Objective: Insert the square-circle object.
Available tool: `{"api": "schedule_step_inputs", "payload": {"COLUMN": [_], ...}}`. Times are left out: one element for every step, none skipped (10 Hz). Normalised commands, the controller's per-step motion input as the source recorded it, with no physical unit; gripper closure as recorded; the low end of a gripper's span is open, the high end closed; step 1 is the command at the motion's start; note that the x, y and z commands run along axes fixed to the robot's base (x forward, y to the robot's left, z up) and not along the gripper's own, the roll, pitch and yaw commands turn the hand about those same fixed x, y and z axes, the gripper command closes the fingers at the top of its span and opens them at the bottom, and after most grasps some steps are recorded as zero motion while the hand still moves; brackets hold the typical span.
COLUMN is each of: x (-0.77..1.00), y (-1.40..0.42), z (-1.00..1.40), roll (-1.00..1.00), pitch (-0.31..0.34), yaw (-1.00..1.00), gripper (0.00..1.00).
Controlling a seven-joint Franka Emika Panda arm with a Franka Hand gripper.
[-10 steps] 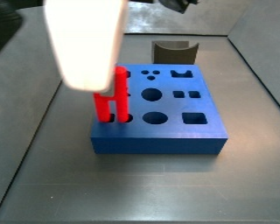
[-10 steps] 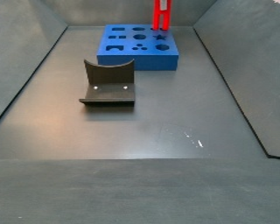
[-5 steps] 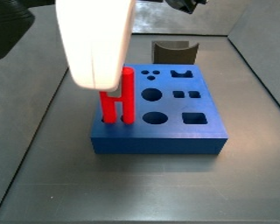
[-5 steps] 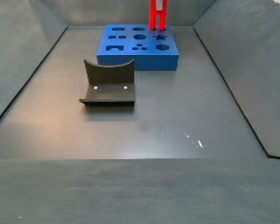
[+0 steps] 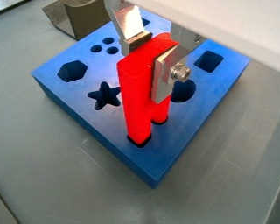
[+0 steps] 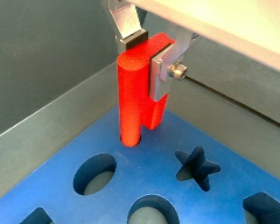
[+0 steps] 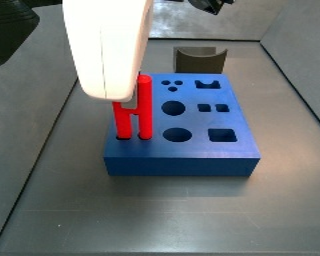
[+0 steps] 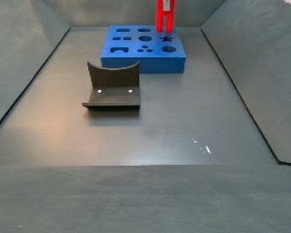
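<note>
Gripper (image 5: 154,54) above blue block (image 5: 78,83), fingers (image 5: 167,70) clamped on red square-circle object (image 5: 143,92) standing upright at block's edge, wrist views show the grip, side view hides it behind white arm (image 7: 107,45), fixture (image 8: 112,86) mid-left on table (image 8: 173,136)

square-circle object (image 5: 145,92) | red, two-pronged | upright | held by tool (image 5: 150,52)

The square-circle object (image 5: 146,92) stood upright on the block (image 5: 73,87), at an edge beside the star hole (image 5: 105,94). The gripper (image 5: 153,59) sat around its upper end (a finger (image 5: 164,72) on each side). The fixture (image 8: 112,87) stood apart from the block on the floor (image 8: 173,136).
</note>
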Motion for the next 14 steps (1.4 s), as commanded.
{"api": "schedule_step_inputs", "payload": {"x": [-0.12, -0.16, -0.14, -0.01, 0.02, 0.04, 0.07, 0.07, 0.08, 0.08, 0.08, 0.08, 0.00, 0.00], "y": [-0.08, -0.04, 0.00, -0.03, -0.04, -0.13, -0.17, -0.14, -0.11, -0.10, -0.10, -0.10, -0.03, 0.00], "z": [-0.24, -0.25, -0.32, -0.43, -0.79, -1.00, -1.00, -1.00, -1.00, -1.00, -1.00, -1.00, -0.23, 0.00], "roll": [0.00, 0.00, 0.00, 0.00, 0.00, 0.09, 0.11, 0.14, 0.16, 0.17, 0.17, 0.17, 0.01, 0.00], "pitch": [-0.057, -0.071, -0.076, -0.051, -0.053, -0.079, -0.016, -0.011, 0.000, 0.000, 0.000, 0.000, -0.070, 0.000], "yaw": [0.05, 0.10, 0.08, 0.02, 0.00, 0.00, 0.00, 0.00, 0.00, 0.00, 0.00, 0.00, 0.00, 0.00], "gripper": [1.00, 1.00, 1.00, 1.00, 1.00, 1.00, 1.00, 1.00, 1.00, 1.00, 1.00, 1.00, 1.00, 1.00]}}
